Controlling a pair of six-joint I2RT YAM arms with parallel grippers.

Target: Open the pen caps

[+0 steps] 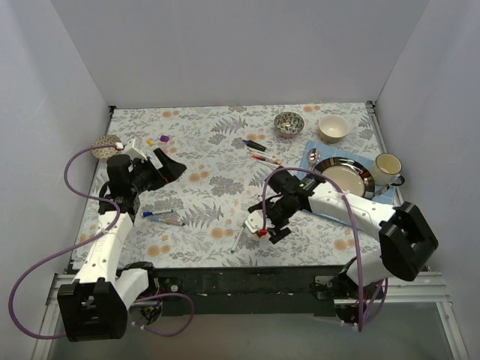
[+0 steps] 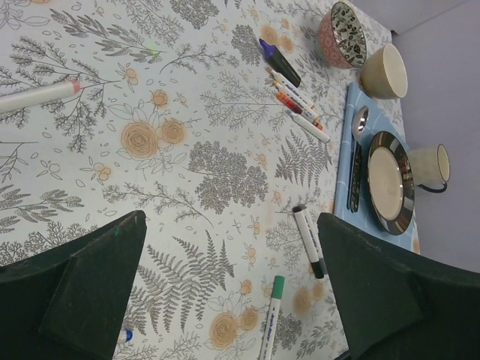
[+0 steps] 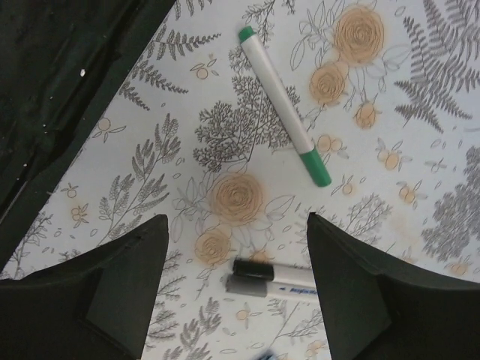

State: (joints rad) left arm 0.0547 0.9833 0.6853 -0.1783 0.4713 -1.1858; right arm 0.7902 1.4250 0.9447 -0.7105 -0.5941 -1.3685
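My right gripper (image 3: 236,221) hangs low over the floral tablecloth (image 1: 217,157), its two dark fingers spread wide with nothing held between them. The black pen cap (image 3: 253,268) sits on a white-barrelled marker (image 3: 296,279). It lies flat on the cloth, under the gap between my fingers. Its long axis runs across that gap, from one finger toward the other, with the cap end toward the left of my wrist view. Closing as I stand would press on the marker's ends rather than pinch its barrel. I reckon the wrist would need to turn crosswise before I came down on it. Something grey lies tight against the cap, and I cannot tell whether it is a second marker.

Beyond my fingertips a slanted white marker (image 3: 277,94) carries a green cap (image 3: 316,166) at its nearer end, the cap that I judge to be next.

My left gripper (image 1: 171,166) is spread fully and empty, raised over the far-left of the cloth, well apart from both markers. The right arm is plainly the nearer one, so the left would have to reach across to pull the cap.
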